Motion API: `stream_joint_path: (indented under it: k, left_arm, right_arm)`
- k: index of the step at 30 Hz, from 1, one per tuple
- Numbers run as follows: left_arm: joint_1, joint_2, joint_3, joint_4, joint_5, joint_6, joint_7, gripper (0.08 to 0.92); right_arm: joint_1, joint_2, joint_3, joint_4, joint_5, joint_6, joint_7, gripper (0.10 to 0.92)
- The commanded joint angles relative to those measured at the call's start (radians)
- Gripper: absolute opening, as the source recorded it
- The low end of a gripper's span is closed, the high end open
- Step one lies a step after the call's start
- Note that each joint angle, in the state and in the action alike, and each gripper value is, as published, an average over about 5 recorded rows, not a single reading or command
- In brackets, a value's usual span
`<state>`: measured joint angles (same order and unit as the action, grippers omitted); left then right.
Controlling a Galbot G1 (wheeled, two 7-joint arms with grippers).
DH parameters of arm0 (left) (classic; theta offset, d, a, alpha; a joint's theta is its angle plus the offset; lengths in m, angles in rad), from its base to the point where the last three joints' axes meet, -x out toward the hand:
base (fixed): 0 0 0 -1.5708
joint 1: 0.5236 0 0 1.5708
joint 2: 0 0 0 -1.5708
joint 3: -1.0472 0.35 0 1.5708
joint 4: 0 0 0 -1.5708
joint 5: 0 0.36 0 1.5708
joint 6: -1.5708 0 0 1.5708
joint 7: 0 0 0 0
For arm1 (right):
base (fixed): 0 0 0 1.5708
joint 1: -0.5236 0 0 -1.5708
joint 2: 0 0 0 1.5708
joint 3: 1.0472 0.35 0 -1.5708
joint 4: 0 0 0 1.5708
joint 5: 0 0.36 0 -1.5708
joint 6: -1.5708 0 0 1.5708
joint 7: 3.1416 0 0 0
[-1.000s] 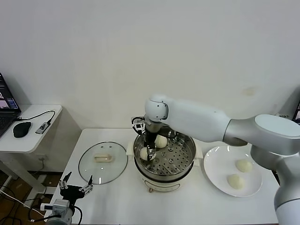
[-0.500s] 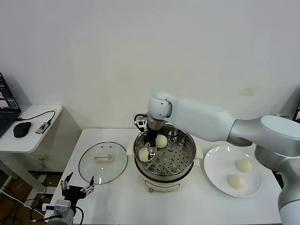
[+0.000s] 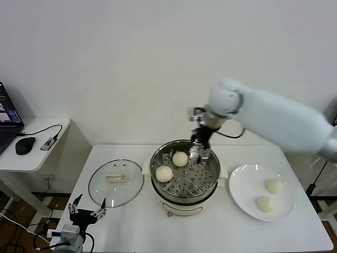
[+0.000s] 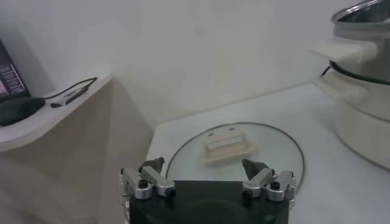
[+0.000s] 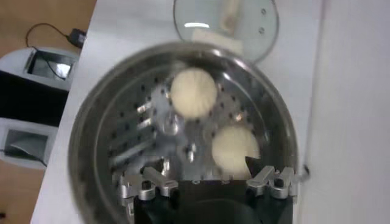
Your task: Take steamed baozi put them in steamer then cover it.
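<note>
The steamer [image 3: 184,204] stands mid-table with two steamed baozi on its perforated tray, one at the left [image 3: 164,173] and one farther back [image 3: 180,158]. Two more baozi [image 3: 274,185] [image 3: 264,204] lie on the white plate [image 3: 239,192] to its right. My right gripper [image 3: 199,151] hangs open and empty above the steamer's back rim; its wrist view looks down on the steamer rim [image 5: 85,134] and both baozi [image 5: 193,91] [image 5: 234,149] past the gripper [image 5: 201,173]. The cover [image 3: 102,191] lies flat to the steamer's left. My left gripper [image 3: 87,211] is parked open near the table's front left corner.
A low side table [image 3: 39,155] at the far left carries a mouse [image 3: 24,145], a laptop edge and a cable. In the left wrist view the left gripper [image 4: 204,165] faces the cover [image 4: 274,146], with the steamer's side [image 4: 365,97] beyond. A wall stands close behind the table.
My right gripper opened wide off the left baozi, rose out of the steamer and swung to the right, over the back rim. That baozi stays on the tray. The left arm has not moved.
</note>
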<state>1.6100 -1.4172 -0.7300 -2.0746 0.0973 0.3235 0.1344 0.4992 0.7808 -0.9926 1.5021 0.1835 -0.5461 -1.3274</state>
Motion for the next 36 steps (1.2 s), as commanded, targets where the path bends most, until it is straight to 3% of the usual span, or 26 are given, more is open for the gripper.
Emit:
stream_joint_path:
  k: [1,16,36]
  left_arm:
    - [0.019,-0.001,-0.004,-0.021,0.002,0.004,0.001,0.823]
    - [0.043,0.005,-0.01,-0.029,0.009,0.012,0.008,0.823]
    - [0.046,-0.006,-0.005,-0.007,0.021,0.017,0.01,0.823]
  right_arm:
    - [-0.023,-0.316,0.028,0.109,-0.078,0.075,-0.034,0.823]
    - [-0.479,-0.356,0.288,0.06,-0.345,0.176,-0.05,0.823]
    - [-0.784,-0.287,0.524,-0.099,-0.488,0.237,-0.02,0.823]
